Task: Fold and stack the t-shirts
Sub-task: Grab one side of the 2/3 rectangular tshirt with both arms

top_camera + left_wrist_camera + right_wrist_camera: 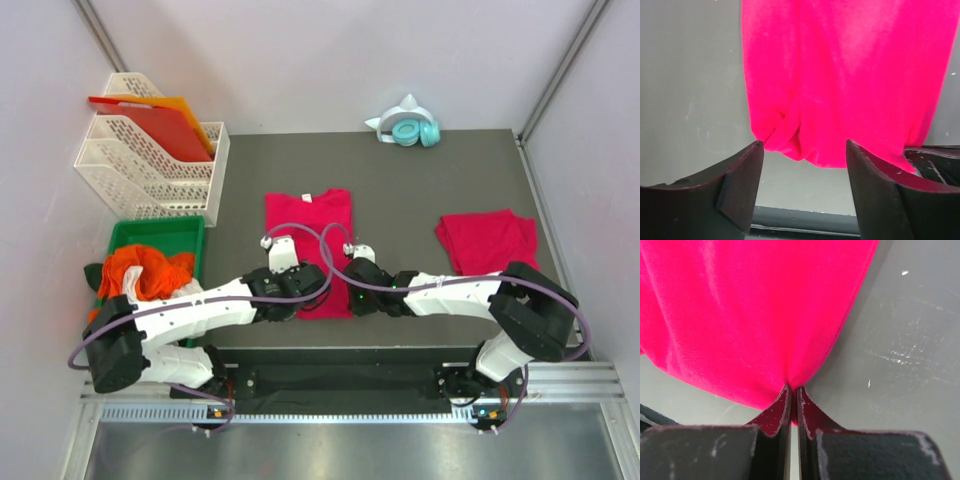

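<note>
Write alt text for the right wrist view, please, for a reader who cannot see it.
The right gripper is shut on the near edge of a crimson-pink t-shirt, pinching the cloth into a gathered point. The rest of the shirt spreads away from the camera over a scuffed dark grey table.

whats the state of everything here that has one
middle t-shirt: flat on table, near hem pinched
right t-shirt: folded, lying apart
left fingers: open at the hem
right fingers: shut on middle t-shirt's hem
orange cloth: crumpled in green bin
</note>
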### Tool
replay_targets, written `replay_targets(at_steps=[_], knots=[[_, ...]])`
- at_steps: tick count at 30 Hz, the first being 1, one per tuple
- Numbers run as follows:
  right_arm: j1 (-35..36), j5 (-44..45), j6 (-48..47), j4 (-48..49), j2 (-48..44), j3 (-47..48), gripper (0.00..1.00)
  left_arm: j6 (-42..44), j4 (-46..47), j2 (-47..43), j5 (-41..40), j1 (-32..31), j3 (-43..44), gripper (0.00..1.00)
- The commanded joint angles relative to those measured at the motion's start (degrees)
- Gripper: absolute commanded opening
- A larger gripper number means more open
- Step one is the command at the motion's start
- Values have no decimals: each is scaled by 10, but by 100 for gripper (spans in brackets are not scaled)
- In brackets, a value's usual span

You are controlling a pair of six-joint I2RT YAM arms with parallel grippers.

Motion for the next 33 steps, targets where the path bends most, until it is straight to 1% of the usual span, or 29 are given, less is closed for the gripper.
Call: replay_targets(at_steps=[1,3,7,14,20,33], knots=[[18,-22,-6,-46,22,10,0,-16,-10,-11,-14,-3,-28,68],[19,-23,-6,-47,24,11,0,-31,-12,-12,-12,-3,-45,64],[18,-23,-5,-49,28,12,0,-44,-11,-23,-17,-2,-70,62],[18,-23,-4,-53,29,12,0,-59,8,-23,-11,-2,-106,61],[19,-23,-4,-54,27,11,0,-57,55,-4,-3,-1,-138,61],[19,-22,-2,-50,24,-1,0,-46,98,38,3,-1,-143,59]])
